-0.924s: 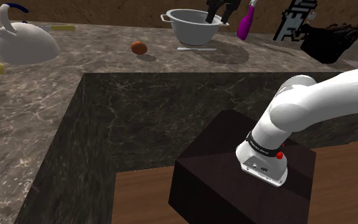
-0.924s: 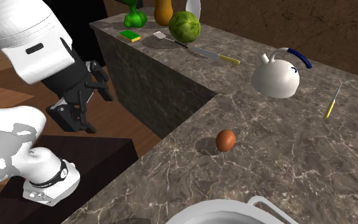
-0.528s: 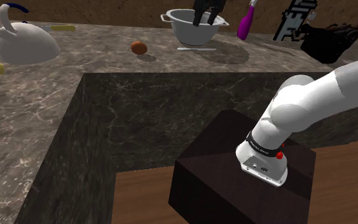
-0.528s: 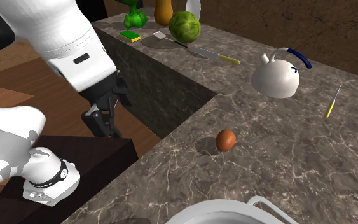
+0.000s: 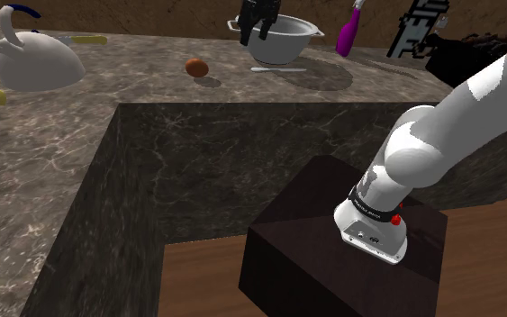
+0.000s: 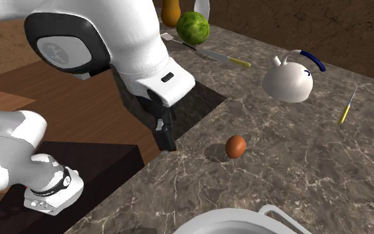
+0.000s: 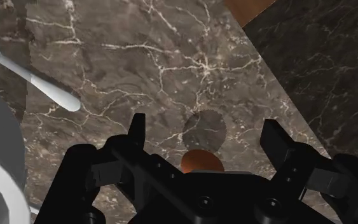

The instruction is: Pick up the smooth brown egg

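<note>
so the countertop [image 5: 62, 171] is showing up as dark grey-brown marble with thin white veins running all over; the egg [image 5: 196, 67], around 11 o'clock in the shoulder view, is looking a smooth reddish brown; the kettle [image 5: 31, 61] at 10 o'clock is coming through plain white with a blue handle; the pot [image 5: 283, 40] is reading pale grey; the utensil [image 5: 347, 36] at 1 o'clock is glowing purple; the arm [image 5: 458, 117] is showing white, its gripper [image 5: 257, 27] all black; the stand [image 5: 305, 261] is looking very dark brown, the floor [image 5: 197, 279] a warm wood brown; in the second exterior view the cabbage [image 6: 192, 26] at 12 o'clock is showing green
</note>
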Controlling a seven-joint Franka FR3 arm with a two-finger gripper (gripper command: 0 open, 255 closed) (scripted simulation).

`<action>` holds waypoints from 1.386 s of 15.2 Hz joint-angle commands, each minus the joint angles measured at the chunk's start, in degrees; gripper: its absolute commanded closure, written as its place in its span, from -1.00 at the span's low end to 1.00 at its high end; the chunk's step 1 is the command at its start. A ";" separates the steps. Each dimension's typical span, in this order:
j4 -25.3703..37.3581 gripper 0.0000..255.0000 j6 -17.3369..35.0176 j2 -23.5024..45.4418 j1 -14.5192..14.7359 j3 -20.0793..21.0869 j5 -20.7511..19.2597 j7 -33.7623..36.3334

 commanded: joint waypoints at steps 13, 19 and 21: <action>22.09 -1.00 8.11 29.79 2.78 1.83 -2.60 -8.12; 25.34 -1.00 10.38 35.25 3.19 2.25 -3.33 -9.09; 24.22 -1.00 11.81 35.56 3.19 2.24 -3.36 -9.02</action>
